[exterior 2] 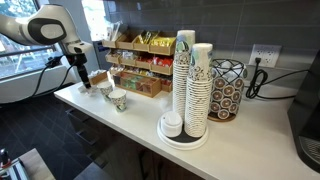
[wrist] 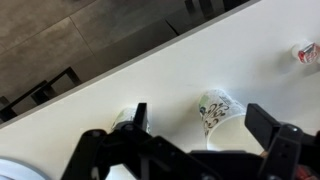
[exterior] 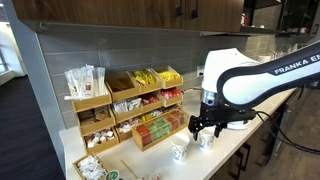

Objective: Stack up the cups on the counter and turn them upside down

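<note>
White paper cups (exterior: pixel 181 150), two, greenish print, both upright on the desk (exterior: pixel 228 143). Rims up, long axis vertical, near each other but apart.

Wrist view, left to right:
- Half-hidden cup (wrist: pixel 122 122) sits just outside one finger.
- Patterned cup (wrist: pixel 216 110) is below the end effector (wrist: pixel 199 114), inside the gap and nearer the other finger.
- Small red-and-white wrapper (wrist: pixel 305 52) at far right, well apart from the end effector.

End effector is spread wide and holds nothing. It hovers above the desk, and as far as we can tell it touches neither cup. One arm only, so no choice of arm.

We judge the next move is a straight descent onto the patterned cup. It needs a small sideways shift to centre the cup, then fingers closing across the rim. Thin paper will likely squash if squeezed hard.

Surface: desk is off-white and smooth with a straight front edge, bare around the cups.

Room, in an exterior view left to right:
- Wooden snack racks (exterior 2: pixel 140 65) behind and beside the end effector.
- Tall cup stacks (exterior 2: pixel 192 85) well away from it.
- Wire basket (exterior 2: pixel 227 90).
- Wall outlet (exterior 2: pixel 262 55), on a grey tile wall.

Stacking not yet begun, we judge.
</note>
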